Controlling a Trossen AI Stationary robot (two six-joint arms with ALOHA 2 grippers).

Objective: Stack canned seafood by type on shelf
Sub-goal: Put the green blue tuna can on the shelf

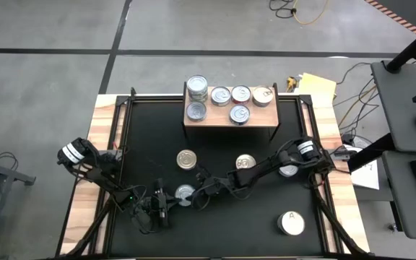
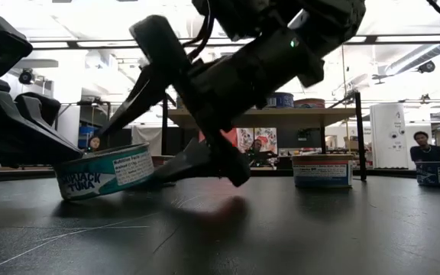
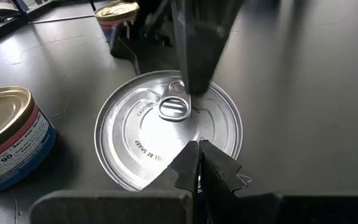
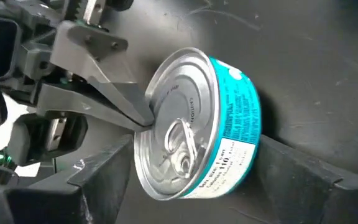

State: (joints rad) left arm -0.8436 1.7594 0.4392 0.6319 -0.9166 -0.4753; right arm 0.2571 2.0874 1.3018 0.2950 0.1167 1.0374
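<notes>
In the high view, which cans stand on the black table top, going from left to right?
Silver-topped can between the two end effectors → gold-topped can → can beside the right arm → white-topped can marked "A". One more can lies under the right arm, so its place is unclear.

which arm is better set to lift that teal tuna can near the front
Right. The right gripper has its open fingers on either side of the teal tuna can. The left gripper is shut, its tips only resting on the can's lid.
</notes>
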